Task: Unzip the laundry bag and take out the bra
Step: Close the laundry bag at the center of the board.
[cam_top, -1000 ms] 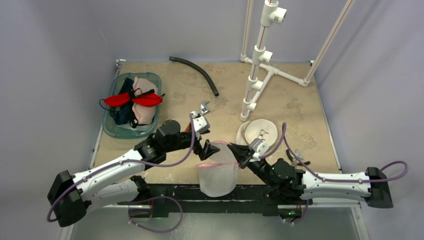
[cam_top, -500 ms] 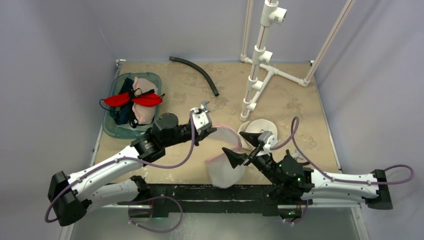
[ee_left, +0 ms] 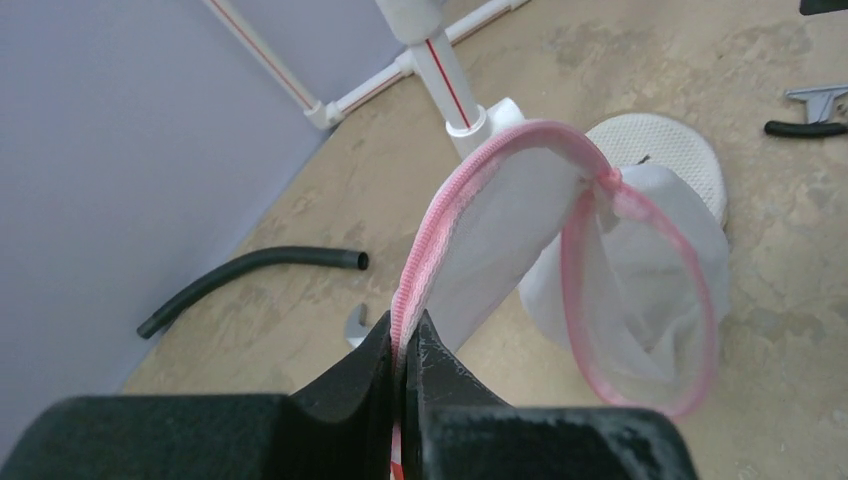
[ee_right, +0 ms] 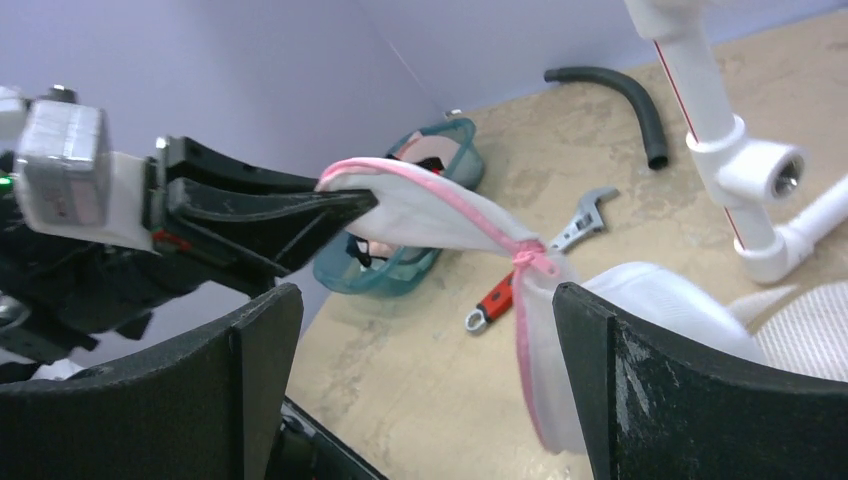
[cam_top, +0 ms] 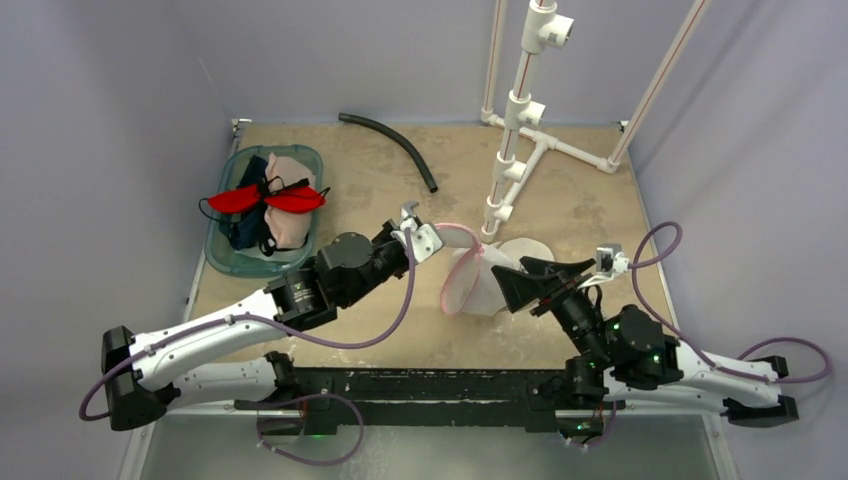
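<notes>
The left gripper is clamped on the pink zip edge of the laundry bag, its jaws pressed together with the trim pinched between them. It holds that edge up off the table, near the middle. From the pinch the pink trim arches up and over, and the white mesh hangs in the air above the table; the bag's mouth hangs as an open pink-rimmed loop facing the near edge.

The right gripper stands with its jaws spread wide and nothing between them, just on the right side of the bag and apart from it.

A round white textured pad lies on the table outside the bag, below its far right side.

A red-handled wrench lies just beyond the left gripper. A white pipe stand rises toward the far edge, a black hose curves along the far edge, and a teal basin of clothes sits by the left edge.
</notes>
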`<act>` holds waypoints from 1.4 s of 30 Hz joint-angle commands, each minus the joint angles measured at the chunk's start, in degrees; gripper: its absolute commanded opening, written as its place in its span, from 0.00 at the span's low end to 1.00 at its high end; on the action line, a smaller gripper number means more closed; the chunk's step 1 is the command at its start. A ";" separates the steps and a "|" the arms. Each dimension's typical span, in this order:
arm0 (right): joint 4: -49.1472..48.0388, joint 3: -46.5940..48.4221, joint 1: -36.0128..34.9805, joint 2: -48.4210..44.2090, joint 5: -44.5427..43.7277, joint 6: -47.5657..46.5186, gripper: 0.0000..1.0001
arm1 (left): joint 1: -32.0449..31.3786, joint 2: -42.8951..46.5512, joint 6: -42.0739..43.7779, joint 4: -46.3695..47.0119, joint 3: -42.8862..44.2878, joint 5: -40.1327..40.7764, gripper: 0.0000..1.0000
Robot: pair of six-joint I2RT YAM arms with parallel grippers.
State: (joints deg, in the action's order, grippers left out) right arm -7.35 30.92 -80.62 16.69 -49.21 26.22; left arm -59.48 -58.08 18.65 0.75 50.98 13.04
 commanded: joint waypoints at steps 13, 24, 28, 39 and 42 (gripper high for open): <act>13.96 0.63 -0.17 5.69 -6.26 17.19 0.98 | -14.97 -21.20 -44.45 -66.85 45.08 46.27 0.00; 24.74 3.15 -0.24 17.48 -4.92 32.19 0.98 | -12.81 -32.11 -59.81 -73.28 39.03 46.40 0.00; 18.80 -0.25 -0.18 18.21 -2.10 31.95 0.98 | -11.67 -30.07 -57.60 -65.41 35.57 44.42 0.00; 29.01 0.20 3.86 23.25 -5.10 44.81 0.88 | -10.83 -30.55 -50.37 -44.97 24.67 42.43 0.00; 35.18 -0.22 6.16 20.40 -5.27 50.49 0.92 | -10.83 -33.20 -47.68 -40.10 23.06 43.26 0.00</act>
State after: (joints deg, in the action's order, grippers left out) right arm 18.09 29.91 -76.88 40.27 -51.55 66.63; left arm -70.61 -88.33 -33.10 -49.15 76.01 55.33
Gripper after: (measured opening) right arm 0.898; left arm 0.012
